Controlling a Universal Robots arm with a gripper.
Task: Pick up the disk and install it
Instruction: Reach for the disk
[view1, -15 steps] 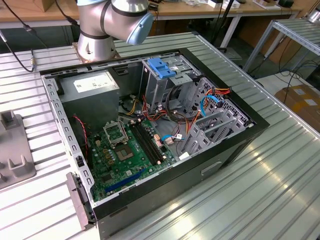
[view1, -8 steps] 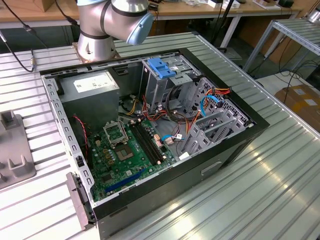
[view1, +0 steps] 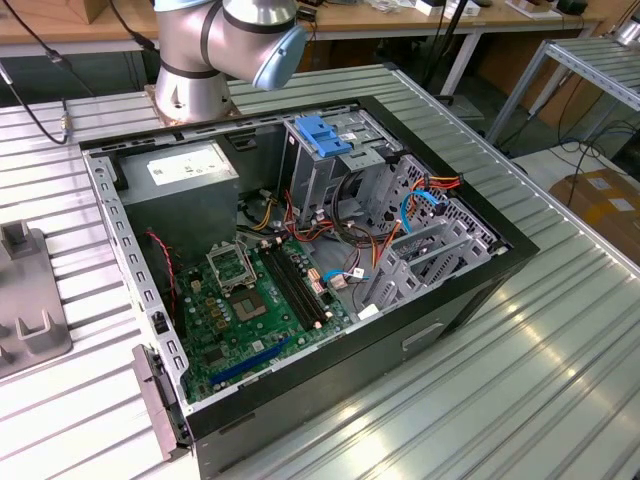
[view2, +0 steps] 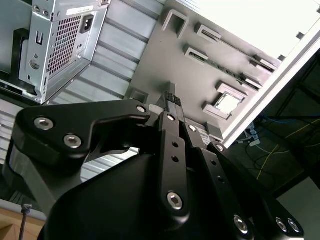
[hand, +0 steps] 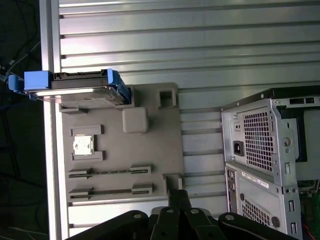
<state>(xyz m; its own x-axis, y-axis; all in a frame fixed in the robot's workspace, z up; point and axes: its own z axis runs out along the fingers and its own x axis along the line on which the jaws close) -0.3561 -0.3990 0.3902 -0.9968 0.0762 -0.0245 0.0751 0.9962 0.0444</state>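
The claw (hand: 177, 192) is clenched, its two black fingers pressed together with nothing between them; in the second wrist view its ribbed tip (view2: 173, 100) hangs above a grey fixture plate (view2: 200, 70). The disk (hand: 75, 89), a slim drive in a bright blue carrier, sits in a holder at one end of that plate (hand: 125, 150), right by the edge of the ribbed metal surface (hand: 175, 40). The claw is over the opposite end of the plate, well apart from the disk and not touching it. A small processor chip (hand: 82, 146) lies in its own pocket on the plate, between the disk's end and the claw's end.

Just beside the plate stands the computer case (hand: 270, 150), seen from its vented back in both wrist views. In the exterior view the case (view1: 460, 300) lies on its side on the surface (view1: 560, 350) with the panel off. The green motherboard (view1: 250, 300) is exposed, the power supply (view1: 185, 175) sits at the far end, and a broad blue bracket (view1: 322, 135) sits on top of the metal drive cage. The arm (view1: 220, 40) rises from its base behind the case, and a corner of the grey plate (view1: 25, 300) shows at the exterior view's left.
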